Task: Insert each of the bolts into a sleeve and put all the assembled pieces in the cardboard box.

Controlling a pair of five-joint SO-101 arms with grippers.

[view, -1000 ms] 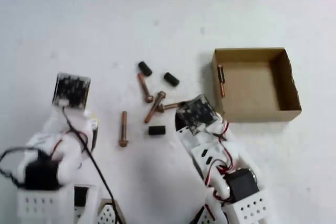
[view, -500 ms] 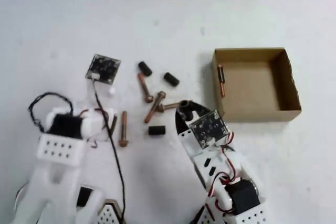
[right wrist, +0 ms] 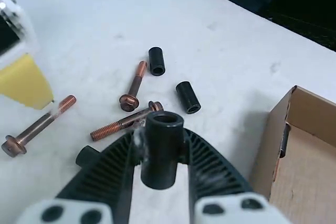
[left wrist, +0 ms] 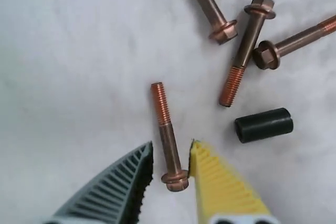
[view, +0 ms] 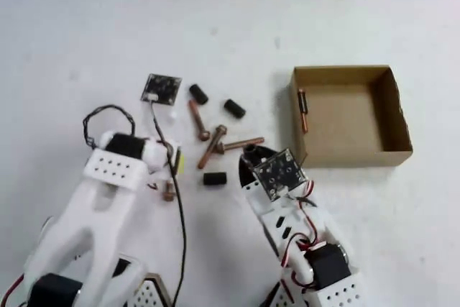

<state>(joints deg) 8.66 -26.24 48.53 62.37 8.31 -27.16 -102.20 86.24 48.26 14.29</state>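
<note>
**A:** Any writing to read?

**B:** Any print on the left wrist's dark circuit board (view: 161, 88) or the right wrist's dark circuit board (view: 279, 170) is too small to tell.

**A:** How do the arms sit?

**B:** The white left arm (view: 108, 199) comes in from the 7 o'clock corner of the white bench (view: 86, 26). Its left hand (left wrist: 171, 149) points down at a copper hex-flange bolt (left wrist: 165, 124). The grey finger (left wrist: 131, 177) and yellow finger (left wrist: 215, 182) are apart, one on each side of the bolt's head. I can't tell whether they touch it. The white right arm (view: 302, 242) enters from 6 o'clock and leans toward 11. Its right hand (right wrist: 159, 140) is clamped on a black cylindrical sleeve (right wrist: 159, 156), whose open bore shows past the fingertips.

**A:** And the other parts?

**B:** Three loose copper bolts (view: 213, 146) lie together mid-bench. The straddled bolt is at their 8 o'clock, lying flat with its threaded end away from the hand. The gripped sleeve hangs near the cluster at its 4 o'clock. Two loose black sleeves (view: 234, 108) lie at the cluster's 12 o'clock, and a third loose sleeve (view: 214, 178) lies at its 6.

**A:** The box?

**B:** The open brown cardboard box (view: 345, 71) stands at 3 o'clock from the cluster. One assembled bolt-and-sleeve piece (view: 302, 111) lies inside, along the box's 9 o'clock wall.
</note>
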